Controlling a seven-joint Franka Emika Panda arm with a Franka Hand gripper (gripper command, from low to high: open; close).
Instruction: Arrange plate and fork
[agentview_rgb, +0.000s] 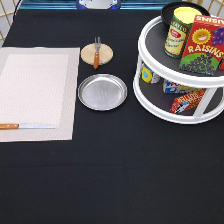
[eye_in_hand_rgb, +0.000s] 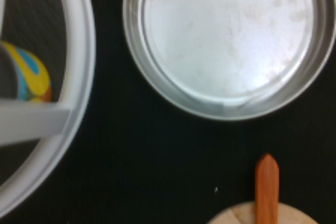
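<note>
Near the middle of the exterior view we find the silver plate (agentview_rgb: 102, 91) flat on the black tablecloth (agentview_rgb: 115, 170), and just above it the fork (agentview_rgb: 97, 52) lying across the small wooden disc (agentview_rgb: 103, 54), tines toward the frame's top. Left of the plate lies a pale placemat (agentview_rgb: 35, 85) with a wooden-handled knife (agentview_rgb: 25, 126) along its lower edge, and to the right stands a white two-tier turntable (agentview_rgb: 180, 75) carrying a can (agentview_rgb: 176, 31) and a raisin box (agentview_rgb: 204, 45). We see no gripper in the exterior view, so its state cannot be told; the wrist view shows the plate (eye_in_hand_rgb: 225, 50), the fork's handle (eye_in_hand_rgb: 267, 187) and the turntable's rim (eye_in_hand_rgb: 71, 75).
</note>
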